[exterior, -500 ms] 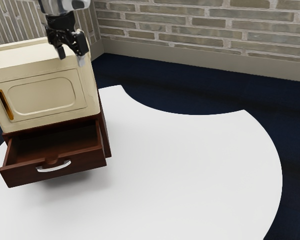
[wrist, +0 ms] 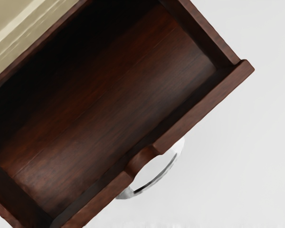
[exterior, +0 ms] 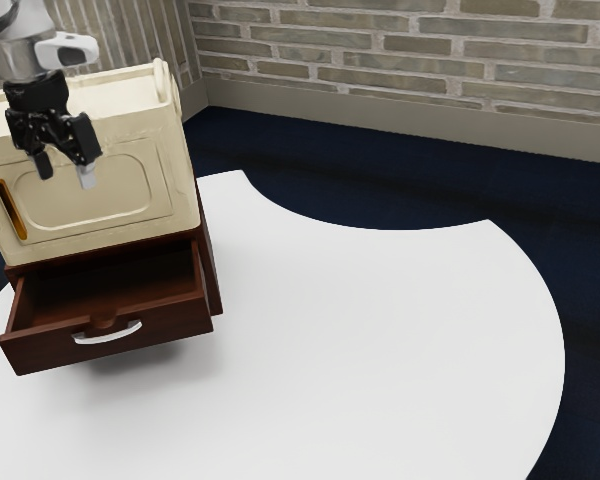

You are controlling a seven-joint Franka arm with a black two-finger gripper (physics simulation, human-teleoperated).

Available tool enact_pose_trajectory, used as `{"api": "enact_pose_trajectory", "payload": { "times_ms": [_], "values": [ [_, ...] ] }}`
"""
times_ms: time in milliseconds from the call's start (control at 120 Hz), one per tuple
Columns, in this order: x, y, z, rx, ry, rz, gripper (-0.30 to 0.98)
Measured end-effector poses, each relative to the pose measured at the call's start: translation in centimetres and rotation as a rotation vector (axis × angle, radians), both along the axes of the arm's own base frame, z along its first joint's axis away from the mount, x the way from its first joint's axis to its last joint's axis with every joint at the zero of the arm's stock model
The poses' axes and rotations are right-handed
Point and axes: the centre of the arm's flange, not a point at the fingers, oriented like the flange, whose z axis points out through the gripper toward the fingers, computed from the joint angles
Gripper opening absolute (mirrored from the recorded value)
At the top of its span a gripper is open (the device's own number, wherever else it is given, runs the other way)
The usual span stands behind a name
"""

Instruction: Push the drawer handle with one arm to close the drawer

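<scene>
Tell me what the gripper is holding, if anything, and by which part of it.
Nothing is held. The gripper is open, its fingers apart with nothing between them, and the drawer's silver handle is untouched.

Brick wall (exterior: 410, 60) behind, dark blue floor (exterior: 380, 180), white table (exterior: 380, 330).
</scene>
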Motion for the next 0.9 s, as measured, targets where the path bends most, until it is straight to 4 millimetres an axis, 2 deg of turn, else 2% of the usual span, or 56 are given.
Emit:
{"api": "enact_pose_trajectory", "payload": {
  "times_ms": [100,200,292,375,492,667,900],
  "values": [
    [-3.3,-0.3,-3.7,-0.004,0.033,0.103,0.67],
    [-4.5,-1.4,-6.9,-0.005,0.040,0.176,0.41],
    [-5.5,-3.7,-9.6,0.021,0.031,0.230,0.20],
    [-6.2,-5.6,-12.2,0.059,0.012,0.296,0.08],
    [-7.2,-7.0,-15.5,0.059,-0.022,0.432,-0.01],
    [-7.9,-9.8,-17.7,0.041,-0.099,0.591,-0.07],
    [-8.3,-10.1,-19.7,0.014,-0.102,0.758,-0.09]
  ]
}}
